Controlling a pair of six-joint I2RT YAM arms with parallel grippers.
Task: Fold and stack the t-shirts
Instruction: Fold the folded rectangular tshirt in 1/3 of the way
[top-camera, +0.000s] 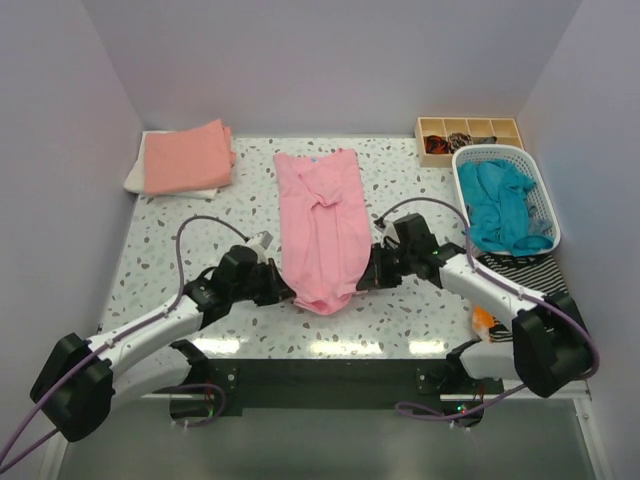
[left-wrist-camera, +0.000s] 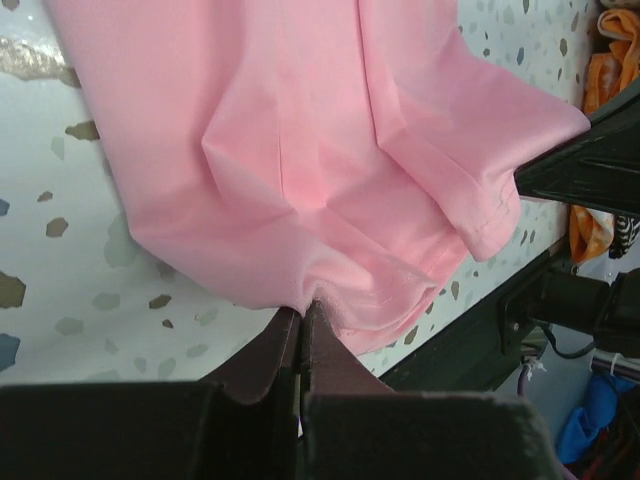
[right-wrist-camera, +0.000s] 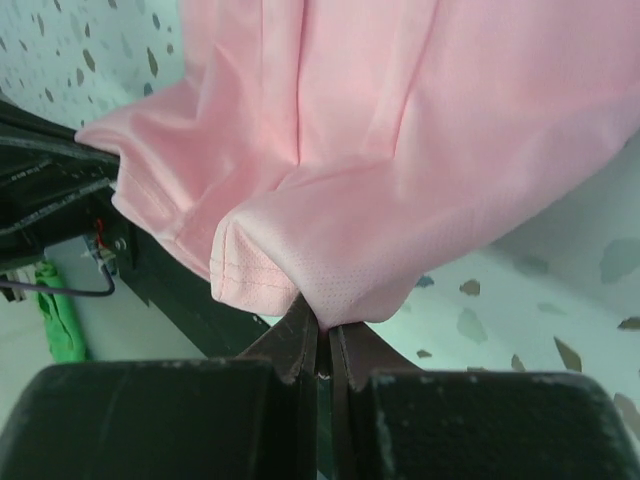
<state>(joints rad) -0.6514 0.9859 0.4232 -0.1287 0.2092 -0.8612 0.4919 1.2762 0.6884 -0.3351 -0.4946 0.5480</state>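
Note:
The light pink t-shirt (top-camera: 322, 225) lies lengthwise in the middle of the table, folded narrow, its near hem lifted. My left gripper (top-camera: 283, 288) is shut on the hem's left corner; the left wrist view shows the pink cloth (left-wrist-camera: 330, 180) pinched between the fingers (left-wrist-camera: 268, 350). My right gripper (top-camera: 363, 280) is shut on the hem's right corner; the right wrist view shows the pink cloth (right-wrist-camera: 400, 190) in the fingers (right-wrist-camera: 292, 335). A folded salmon-orange t-shirt (top-camera: 187, 156) lies on a white one (top-camera: 137, 178) at the back left. A teal t-shirt (top-camera: 503, 205) fills the white basket (top-camera: 545, 200).
A wooden divided box (top-camera: 468, 133) with small items stands at the back right. A striped cloth (top-camera: 525, 268) and an orange object (top-camera: 483, 322) lie by the right arm. Walls close in the table on three sides.

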